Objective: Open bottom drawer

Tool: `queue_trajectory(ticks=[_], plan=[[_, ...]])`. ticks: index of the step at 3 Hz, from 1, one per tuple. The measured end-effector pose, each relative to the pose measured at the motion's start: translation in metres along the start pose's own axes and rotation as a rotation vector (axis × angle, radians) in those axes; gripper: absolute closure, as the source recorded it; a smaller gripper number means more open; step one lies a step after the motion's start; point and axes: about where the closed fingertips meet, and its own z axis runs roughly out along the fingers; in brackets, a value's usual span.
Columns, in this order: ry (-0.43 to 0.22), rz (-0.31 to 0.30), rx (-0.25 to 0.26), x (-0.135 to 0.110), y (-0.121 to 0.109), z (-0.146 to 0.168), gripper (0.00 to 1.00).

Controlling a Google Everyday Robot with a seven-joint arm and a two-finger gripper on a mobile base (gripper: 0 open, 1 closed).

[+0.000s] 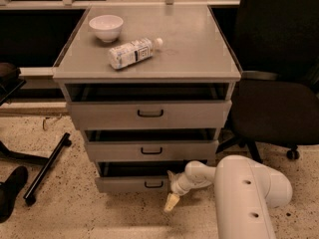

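Note:
The bottom drawer (124, 183) is the smallest grey front at the foot of the grey cabinet, with a small black loop handle (153, 184). It stands out a little from the cabinet, with a dark gap above it. My gripper (172, 195) is on the end of the white arm (244, 198), just right of and below the handle. One cream fingertip (170, 203) points down toward the floor.
The middle drawer (149, 151) and top drawer (149, 114) sit above. A white bowl (105, 27) and a lying plastic bottle (132, 53) are on the cabinet top. A black office chair (279, 98) stands at the right. A black chair base (45, 168) lies on the speckled floor at the left.

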Motion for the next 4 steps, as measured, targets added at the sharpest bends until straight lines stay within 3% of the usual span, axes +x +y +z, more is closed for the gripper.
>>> queue_trajectory(ticks=[1,2,3,4], plan=[[-0.003,0.032,-0.04,0.007,0.021,-0.004,0.0],[-0.003,0.032,-0.04,0.005,0.021,-0.008,0.0],[0.003,0.062,-0.083,0.013,0.053,-0.008,0.0],[0.003,0.063,-0.083,0.013,0.053,-0.008,0.0]])
